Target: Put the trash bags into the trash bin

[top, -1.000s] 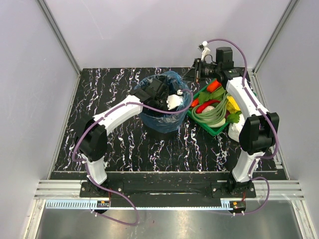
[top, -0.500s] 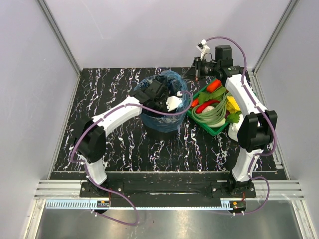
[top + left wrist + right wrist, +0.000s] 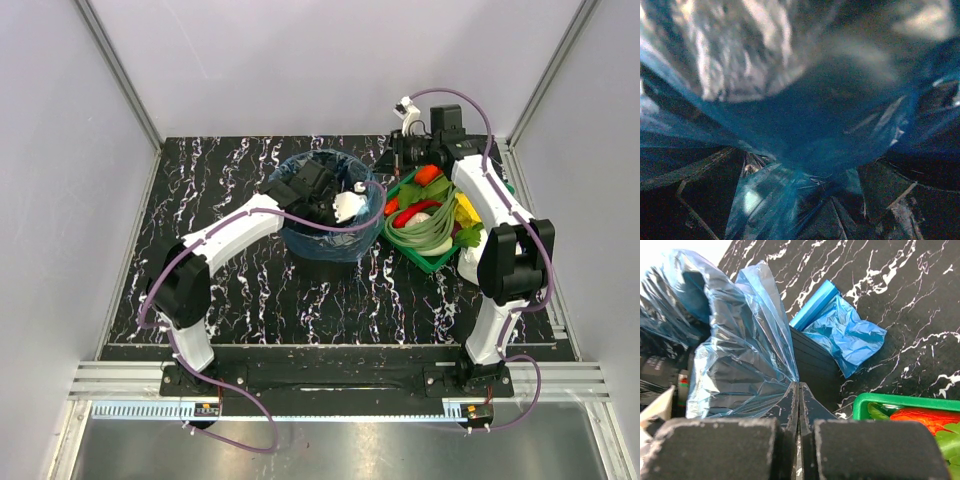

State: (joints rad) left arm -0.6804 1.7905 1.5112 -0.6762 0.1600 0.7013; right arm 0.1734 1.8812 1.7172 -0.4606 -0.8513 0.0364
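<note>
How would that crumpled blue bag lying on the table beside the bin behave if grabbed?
Probably floppy: the bag is thin, wrinkled film lying collapsed on the table. Likely very light for its size. Perhaps slippery, given its glossy sheen.

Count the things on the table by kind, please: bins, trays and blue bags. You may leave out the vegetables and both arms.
Trash bin: 1
Green tray: 1
Blue trash bags: 2 (one draped over the bin's rim, one lying on the table beside the bin)
Total: 4
</note>
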